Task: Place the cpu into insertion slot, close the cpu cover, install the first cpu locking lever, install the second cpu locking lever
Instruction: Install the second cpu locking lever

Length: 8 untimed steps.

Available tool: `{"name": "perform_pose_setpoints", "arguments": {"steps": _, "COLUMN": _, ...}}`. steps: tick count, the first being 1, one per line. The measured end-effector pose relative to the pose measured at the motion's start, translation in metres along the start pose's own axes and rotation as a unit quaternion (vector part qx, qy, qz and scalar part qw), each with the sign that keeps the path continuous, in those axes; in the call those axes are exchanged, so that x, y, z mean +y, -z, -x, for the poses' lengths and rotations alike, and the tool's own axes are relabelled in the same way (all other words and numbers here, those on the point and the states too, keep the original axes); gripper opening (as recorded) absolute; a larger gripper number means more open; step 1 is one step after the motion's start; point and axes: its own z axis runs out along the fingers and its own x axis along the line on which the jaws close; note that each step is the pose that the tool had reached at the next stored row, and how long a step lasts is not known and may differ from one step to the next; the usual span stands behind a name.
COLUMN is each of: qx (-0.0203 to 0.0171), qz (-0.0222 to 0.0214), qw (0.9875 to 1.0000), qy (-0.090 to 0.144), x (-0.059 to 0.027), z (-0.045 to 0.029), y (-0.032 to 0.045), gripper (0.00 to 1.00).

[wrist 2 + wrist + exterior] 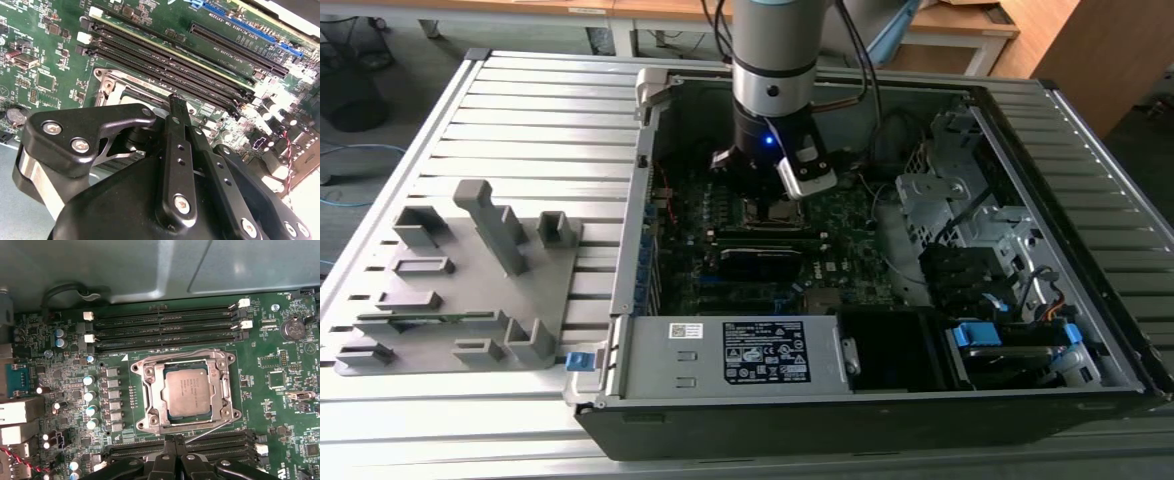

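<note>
One chip: the cpu (187,392) lay flat and square in the insertion slot (165,416), just ahead of the gripper (175,439) and below it.
Cover: the cpu cover (221,390) appeared to lie down around the chip as a silver frame, its cut-out showing the grey metal top (whether it was fully seated I could not tell).
Levers: one thin wire lever (207,431) ran slanted beside the frame edge nearest the fingertips, seemingly not latched.
Gripper state: the two black fingers (176,120) stood pressed together, pinching nothing, poised over the socket edge.
Handling, chip: judged light, rigid and fragile; best taken by opposite edges, never pressed from above.
Handling, cover: thin stiff sheet metal on a hinge, likely to swing easily; push on the frame, not the chip.
Handling, lever: springy wire, likely to slip off smooth fingertips; bear on its bent end.
</note>
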Motion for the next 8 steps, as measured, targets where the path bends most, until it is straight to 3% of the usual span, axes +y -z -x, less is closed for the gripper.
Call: {"name": "perform_pose_setpoints", "arguments": {"steps": 8, "qx": 0.0000, "qz": 0.0000, "qw": 1.0000, "qy": 0.000, "x": -0.0006, "z": -0.0035, "y": -0.0052, "gripper": 0.11}}
